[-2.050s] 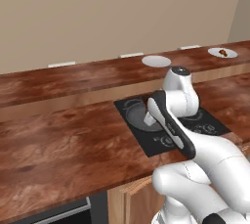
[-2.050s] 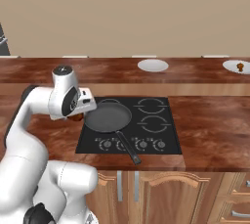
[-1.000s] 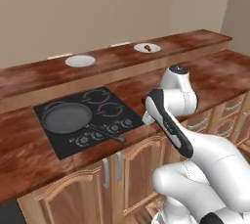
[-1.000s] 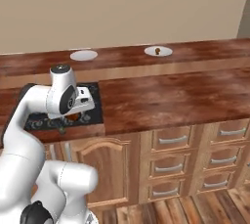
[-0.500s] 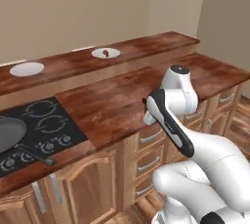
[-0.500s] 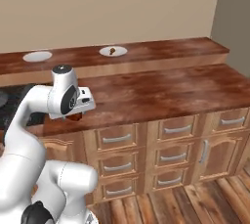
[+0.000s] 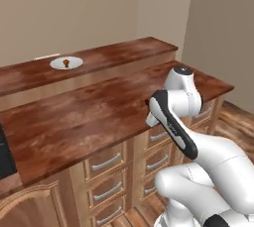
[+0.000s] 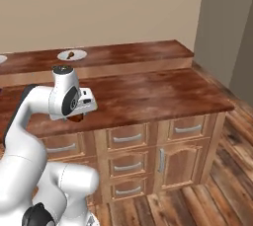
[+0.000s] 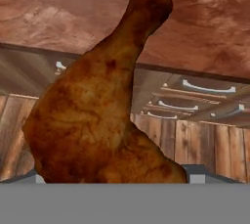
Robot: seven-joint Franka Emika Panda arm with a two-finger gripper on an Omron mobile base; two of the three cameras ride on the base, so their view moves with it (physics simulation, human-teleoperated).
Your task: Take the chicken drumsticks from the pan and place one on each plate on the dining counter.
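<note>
Hand view: a glossy reddish-brown cooked drumstick (image 9: 102, 120) looms close, thin bone end pointing away, clamped in the gripper (image 8: 75, 117) above the lower wood counter (image 8: 158, 94). Beyond, a round white plate (image 7: 66, 63) holding another drumstick (image 7: 65, 63) sits on the raised reddish-brown dining counter (image 7: 124, 52).

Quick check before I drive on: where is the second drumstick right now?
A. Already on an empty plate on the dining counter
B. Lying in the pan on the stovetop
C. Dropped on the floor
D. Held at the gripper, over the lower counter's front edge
D. The hand view has the drumstick right up against the camera, with the lower counter and drawer fronts beyond it, and the right base view shows a brown lump under the gripper.
</note>
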